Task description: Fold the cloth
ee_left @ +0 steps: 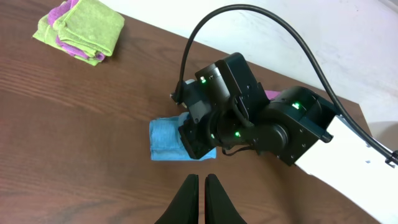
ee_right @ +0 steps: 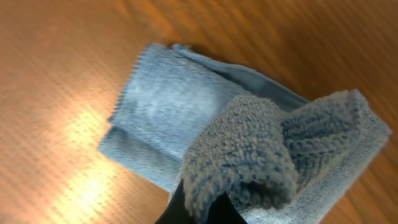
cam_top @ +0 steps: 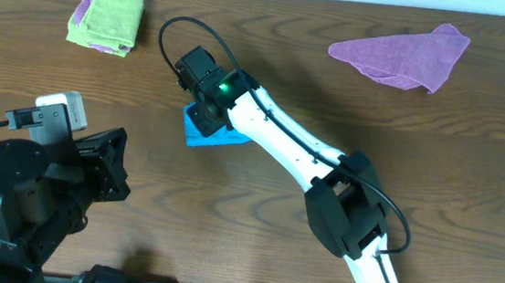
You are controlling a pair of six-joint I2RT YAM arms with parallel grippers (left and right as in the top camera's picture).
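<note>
Under right arm, cloth mostly hidden, pinched.

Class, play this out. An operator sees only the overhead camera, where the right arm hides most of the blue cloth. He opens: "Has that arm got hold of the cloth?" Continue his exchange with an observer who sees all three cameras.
Observer: Yes. The right wrist camera shows the right pincer shut on a bunched edge of the cloth.
Operator: Is the rest lying flat?
Observer: A smooth folded layer lies on the table beneath the raised bunch.
Operator: And the left pincer?
Observer: The left wrist camera shows the left pincer shut and empty.
</note>
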